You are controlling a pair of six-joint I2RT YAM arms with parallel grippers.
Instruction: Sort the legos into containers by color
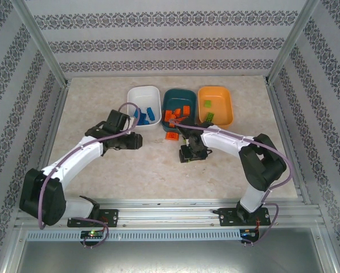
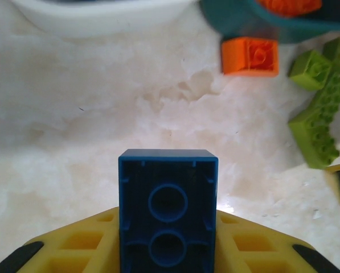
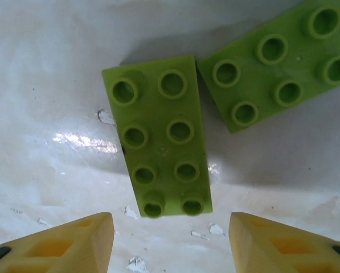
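My left gripper [image 2: 168, 239] is shut on a blue lego [image 2: 168, 187], held underside toward the camera above the table. From above, that gripper [image 1: 136, 140] sits in front of the white container [image 1: 136, 91]. My right gripper [image 3: 171, 239] is open, its fingertips just short of a long lime green lego [image 3: 158, 136] lying flat. A second green lego [image 3: 278, 65] touches its far corner. From above, the right gripper [image 1: 189, 154] is in front of the dark teal container [image 1: 178, 91]. The light orange container [image 1: 215, 89] is furthest right.
Blue bricks [image 1: 147, 115] lie in the white tray, orange-red ones [image 1: 178, 115] in the teal tray, green ones [image 1: 208, 104] in the orange tray. A loose orange brick [image 2: 250, 56] rests on the table by the teal tray. Patterned walls enclose the table.
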